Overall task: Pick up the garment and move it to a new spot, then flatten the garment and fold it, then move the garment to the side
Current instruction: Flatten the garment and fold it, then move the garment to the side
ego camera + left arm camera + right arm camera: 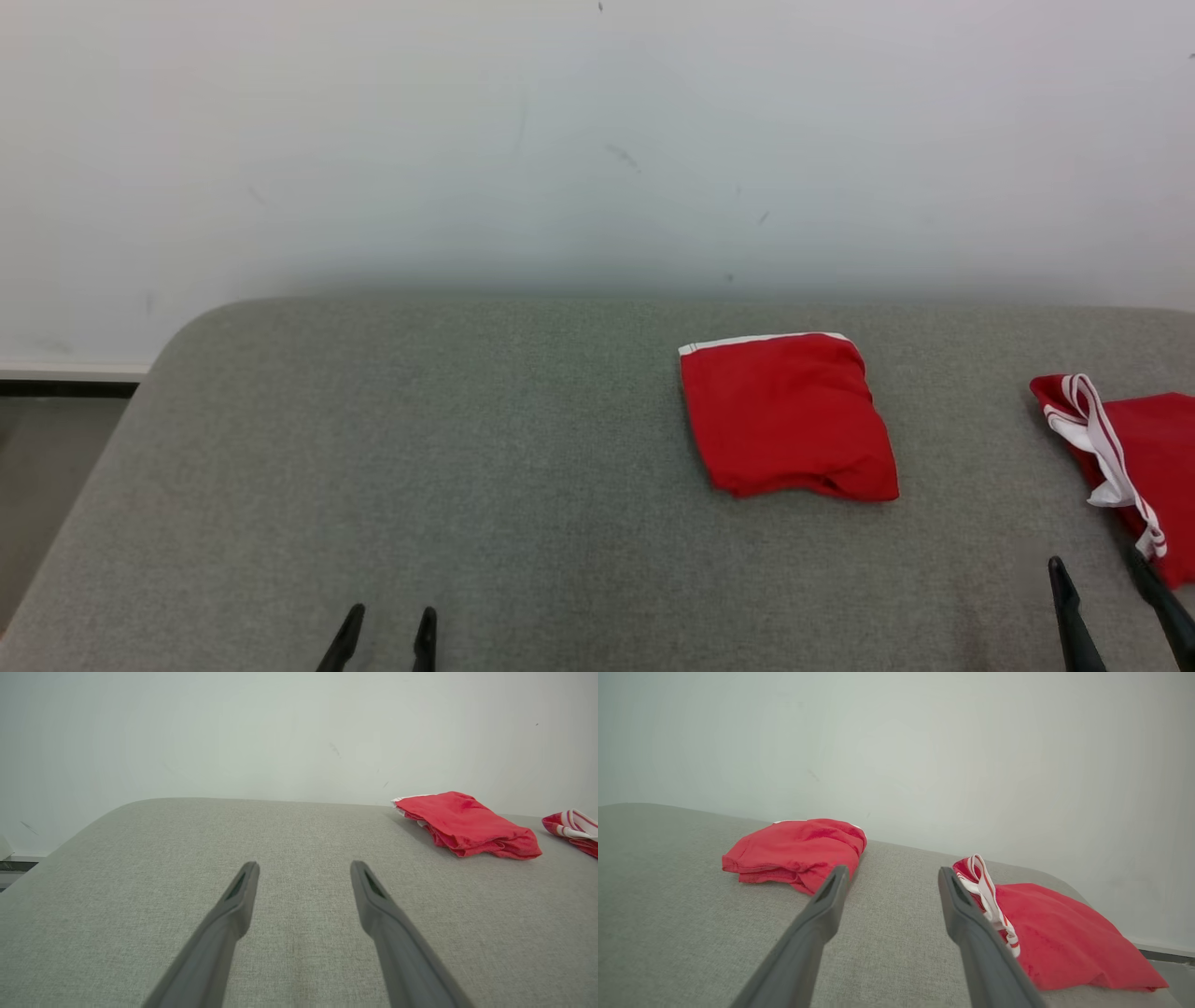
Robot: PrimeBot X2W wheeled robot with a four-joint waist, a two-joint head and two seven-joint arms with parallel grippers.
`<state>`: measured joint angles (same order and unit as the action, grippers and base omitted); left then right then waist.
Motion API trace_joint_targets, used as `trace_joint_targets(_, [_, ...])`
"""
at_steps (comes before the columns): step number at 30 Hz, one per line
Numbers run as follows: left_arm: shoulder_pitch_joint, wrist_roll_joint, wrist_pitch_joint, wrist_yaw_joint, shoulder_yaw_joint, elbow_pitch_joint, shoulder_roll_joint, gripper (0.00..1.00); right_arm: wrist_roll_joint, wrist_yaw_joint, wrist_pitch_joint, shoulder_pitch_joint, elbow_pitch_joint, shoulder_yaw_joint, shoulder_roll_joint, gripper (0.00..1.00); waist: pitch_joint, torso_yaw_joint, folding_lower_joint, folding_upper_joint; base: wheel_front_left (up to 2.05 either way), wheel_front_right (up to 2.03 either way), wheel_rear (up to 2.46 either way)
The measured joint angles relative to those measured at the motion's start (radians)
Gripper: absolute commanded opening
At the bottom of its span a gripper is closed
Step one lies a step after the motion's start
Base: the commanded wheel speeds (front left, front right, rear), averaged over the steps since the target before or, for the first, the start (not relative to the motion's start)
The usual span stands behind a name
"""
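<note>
The folded red garment (789, 415) lay as a neat square on the right half of the grey worktop (467, 448), clear of both hands, which suggested its fold was done; a second red garment (1134, 448) with white striped trim lay rumpled at the worktop's right edge, just beside the right hand (1094, 560), whose fingers stood spread wide and held nothing, probably poised to take that piece; the left hand (393, 611) hovered well apart at the near left, equally wide and empty, seemingly parked out of the way.
</note>
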<state>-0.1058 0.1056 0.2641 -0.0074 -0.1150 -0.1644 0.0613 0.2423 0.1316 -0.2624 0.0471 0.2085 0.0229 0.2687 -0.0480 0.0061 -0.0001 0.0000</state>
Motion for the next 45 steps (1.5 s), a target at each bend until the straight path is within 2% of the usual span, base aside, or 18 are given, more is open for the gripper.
trace_joint_targets(5, [-0.026,0.000,0.000,-0.004,0.010,0.000,-0.003,1.00,-0.019,0.000,0.000,0.055,-0.013,-0.058,-0.052,1.00,-0.015,-0.010,0.0000,0.0000,0.00,0.00,0.00])
trace_joint_targets(9, [-0.032,0.000,0.000,-0.006,0.012,0.002,-0.006,1.00,-0.024,0.000,0.000,0.061,-0.011,-0.083,-0.064,1.00,-0.023,-0.019,0.0000,0.0000,0.00,0.00,0.00])
trace_joint_targets(26, [-0.053,-0.005,0.000,-0.014,-0.006,0.012,-0.011,1.00,-0.013,0.000,0.000,0.058,0.023,-0.081,-0.060,1.00,-0.021,-0.006,0.0000,0.0000,0.00,0.00,0.00])
trace_joint_targets(28, [-0.053,-0.005,0.000,-0.014,-0.006,0.014,-0.011,1.00,0.012,0.000,0.000,0.056,0.026,-0.074,-0.063,1.00,-0.019,-0.005,0.0001,0.0000,0.00,0.00,0.00])
trace_joint_targets(32, [-0.053,-0.005,0.000,-0.014,-0.008,0.017,-0.011,1.00,0.154,0.000,0.009,0.027,0.051,-0.024,-0.059,1.00,-0.012,-0.005,0.0001,0.0000,0.00,0.00,0.00])
trace_joint_targets(35, [-0.050,-0.009,0.000,-0.015,-0.011,0.018,-0.011,1.00,0.287,0.000,0.081,-0.045,0.040,-0.007,-0.020,1.00,-0.001,-0.005,0.0001,0.0000,0.00,0.00,0.00])
trace_joint_targets(39, [-0.038,-0.017,0.000,-0.022,-0.022,0.021,-0.011,1.00,0.433,0.000,0.236,-0.146,0.028,0.006,0.054,1.00,0.024,0.002,0.0001,0.0000,0.00,0.00,0.00])
trace_joint_targets(45, [0.030,-0.022,0.000,-0.029,-0.053,0.033,-0.012,1.00,0.546,0.000,0.497,-0.343,0.092,0.014,0.107,1.00,0.100,0.030,0.0002,0.0000,0.00,0.00,0.00])
